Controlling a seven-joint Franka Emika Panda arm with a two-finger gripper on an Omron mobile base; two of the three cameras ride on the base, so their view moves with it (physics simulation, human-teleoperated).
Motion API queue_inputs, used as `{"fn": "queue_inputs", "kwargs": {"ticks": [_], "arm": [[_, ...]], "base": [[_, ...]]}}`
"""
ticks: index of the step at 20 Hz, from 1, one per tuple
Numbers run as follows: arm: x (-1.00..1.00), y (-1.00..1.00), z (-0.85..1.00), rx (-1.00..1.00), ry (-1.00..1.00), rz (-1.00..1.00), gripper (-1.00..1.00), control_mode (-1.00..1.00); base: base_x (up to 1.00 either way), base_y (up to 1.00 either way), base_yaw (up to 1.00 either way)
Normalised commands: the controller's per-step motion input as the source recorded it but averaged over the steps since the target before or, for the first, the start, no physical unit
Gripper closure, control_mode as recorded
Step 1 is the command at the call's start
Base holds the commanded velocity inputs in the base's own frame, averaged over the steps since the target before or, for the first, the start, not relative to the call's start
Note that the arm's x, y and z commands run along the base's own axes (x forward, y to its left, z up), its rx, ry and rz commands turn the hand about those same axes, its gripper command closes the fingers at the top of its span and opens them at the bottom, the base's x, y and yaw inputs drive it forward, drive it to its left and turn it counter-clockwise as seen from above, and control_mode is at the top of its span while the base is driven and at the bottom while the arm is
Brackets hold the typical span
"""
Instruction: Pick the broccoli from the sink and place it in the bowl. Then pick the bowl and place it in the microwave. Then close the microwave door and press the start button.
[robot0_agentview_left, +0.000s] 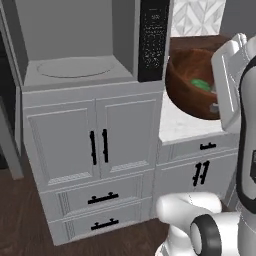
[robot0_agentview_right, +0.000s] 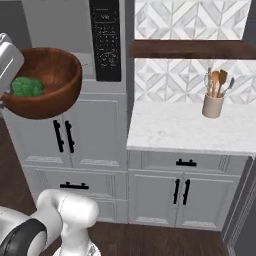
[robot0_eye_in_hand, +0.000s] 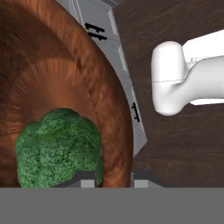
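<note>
microwave (robot0_agentview_left: 75, 45): cavity open, light grey, round turntable bare; nothing set inside, so the second step is not finished. Control strip sits on the cavity's right edge in the left base view.
microwave door: stands swung open at the left edge of the left base view; closing it and pressing start are both left to do.
counter (robot0_agentview_right: 185, 127): white marble, right of the microwave; a jar of utensils (robot0_agentview_right: 214, 95) stands near the back wall. Not part of the task.
bowl (robot0_agentview_left: 192, 82): reddish-brown wood, held up in the air to the right of the microwave opening, above the cabinet fronts and clear of any surface. Judged to be in transit towards the cavity. Its right part is hidden behind the white arm in the left base view; its left edge is cut off in the right base view.
broccoli (robot0_eye_in_hand: 59, 146): lies inside the bowl on its floor, so the first step reads as done. Only a thin green sliver shows in the left base view.
gripper (robot0_eye_in_hand: 113, 181): closed on the bowl's rim, one fingertip inside the wall and one outside, as the hand view shows. Only the very tips show, so contact is hard to judge.
sink: out of frame.
</note>
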Motion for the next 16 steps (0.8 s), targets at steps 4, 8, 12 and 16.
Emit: {"fn": "queue_inputs", "kwargs": {"ticks": [4, 8, 12, 16], "arm": [[0.00, 0.00, 0.00, 0.00, 0.00, 0.00, 1.00, 1.00], [0.00, 0.00, 0.00, 0.00, 0.00, 0.00, 1.00, 1.00], [0.00, 0.00, 0.00, 0.00, 0.00, 0.00, 1.00, 1.00], [0.00, 0.00, 0.00, 0.00, 0.00, 0.00, 1.00, 1.00]], "base": [[0.43, 0.73, 0.02], [0.63, 0.05, 0.15], [0.66, -0.05, 0.34], [0.38, -0.07, 0.32]]}}
